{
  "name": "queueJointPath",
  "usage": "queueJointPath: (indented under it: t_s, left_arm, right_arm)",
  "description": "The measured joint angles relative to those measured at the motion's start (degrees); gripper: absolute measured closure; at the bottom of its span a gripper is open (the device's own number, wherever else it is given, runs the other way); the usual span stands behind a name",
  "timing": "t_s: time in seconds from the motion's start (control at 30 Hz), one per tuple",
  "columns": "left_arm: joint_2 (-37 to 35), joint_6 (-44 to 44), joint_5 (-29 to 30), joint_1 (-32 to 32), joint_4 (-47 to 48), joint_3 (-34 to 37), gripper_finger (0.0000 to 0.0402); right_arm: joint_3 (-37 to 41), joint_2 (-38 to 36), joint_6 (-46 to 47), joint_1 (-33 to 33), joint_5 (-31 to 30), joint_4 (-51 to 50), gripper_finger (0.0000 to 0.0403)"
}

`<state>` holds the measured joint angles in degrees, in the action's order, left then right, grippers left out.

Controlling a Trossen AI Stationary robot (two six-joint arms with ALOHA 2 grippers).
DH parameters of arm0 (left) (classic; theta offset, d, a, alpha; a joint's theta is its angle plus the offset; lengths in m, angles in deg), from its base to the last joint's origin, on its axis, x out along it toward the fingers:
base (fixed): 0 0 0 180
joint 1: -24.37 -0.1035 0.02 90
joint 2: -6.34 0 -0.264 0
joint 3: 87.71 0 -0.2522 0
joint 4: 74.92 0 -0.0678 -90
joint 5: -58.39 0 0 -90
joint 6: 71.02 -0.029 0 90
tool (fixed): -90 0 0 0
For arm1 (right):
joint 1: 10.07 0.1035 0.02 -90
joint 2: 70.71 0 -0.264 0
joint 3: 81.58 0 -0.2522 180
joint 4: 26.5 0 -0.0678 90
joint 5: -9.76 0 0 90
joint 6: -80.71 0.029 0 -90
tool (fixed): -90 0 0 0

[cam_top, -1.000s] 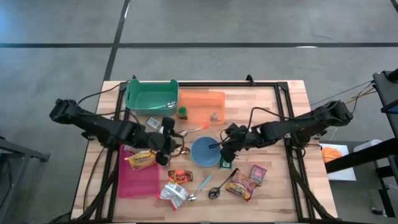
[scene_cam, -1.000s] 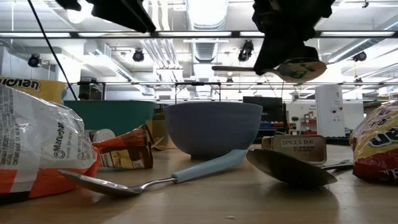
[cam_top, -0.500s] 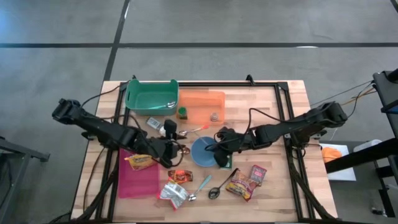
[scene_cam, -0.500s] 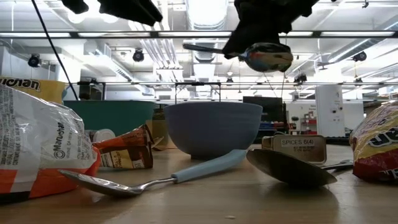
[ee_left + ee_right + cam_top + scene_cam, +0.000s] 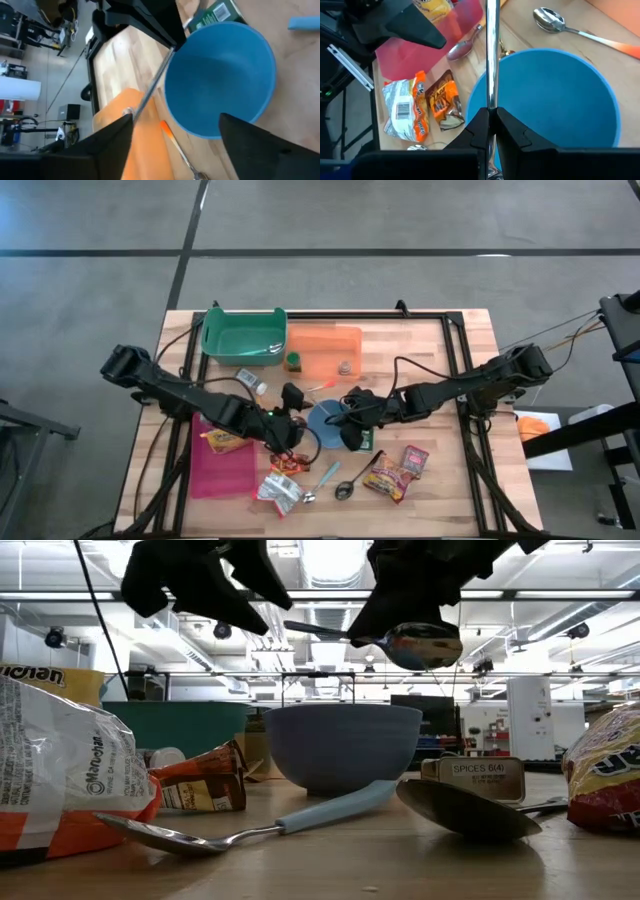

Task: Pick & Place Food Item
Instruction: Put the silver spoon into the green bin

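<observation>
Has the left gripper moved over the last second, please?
Yes. In the high view the left gripper has shifted rightward, from beside the pink tray to the left rim of the blue bowl, which stayed put.

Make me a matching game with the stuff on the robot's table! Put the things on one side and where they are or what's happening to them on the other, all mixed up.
Things:
1. metal spoon
2. blue bowl
3. green bin
4. noodle packet

Places or states:
A. lying on the pink tray
B. empty, in the middle of the table
C. at the table's far edge, beside the orange tray
D. pinched in the right gripper, held over the bowl

Pairs: 1-D, 2-B, 3-C, 4-A
</observation>
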<state>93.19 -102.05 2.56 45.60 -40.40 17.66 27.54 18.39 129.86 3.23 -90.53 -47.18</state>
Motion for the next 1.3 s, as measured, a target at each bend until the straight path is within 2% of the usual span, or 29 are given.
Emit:
queueJointPath:
  t_s: [0.13,0.23,0.57,0.83,0.97,1.3]
  left_arm:
    - [0.1,-4.1,2.0,0.4,-1.2,-0.3,0.0059]
    - [0.1,-5.4,2.1,0.4,-1.3,-0.3,0.0049]
    - [1.5,-7.6,1.6,0.4,-1.5,-0.4,0.0048]
    - [1.5,-6.7,-1.3,0.5,-1.0,-0.4,0.0055]
    - [1.5,-3.4,-1.4,0.7,0.6,-0.4,0.0092]
    - [1.5,-1.8,-2.3,1.6,1.3,-0.8,0.0248]
  right_arm:
    - [0.0,0.0,0.2,0.3,-0.1,0.8,0.0392]
    - [0.0,0.0,0.3,0.7,1.0,3.8,0.0392]
    - [-1.7,3.0,-0.3,1.7,2.7,6.5,0.0392]
    - [-7.8,8.5,-3.5,1.7,4.8,6.1,0.0392]
    - [-11.0,9.4,-5.6,1.7,4.7,3.4,0.0392]
    - [-11.9,9.1,-5.9,1.7,4.1,1.5,0.0392]
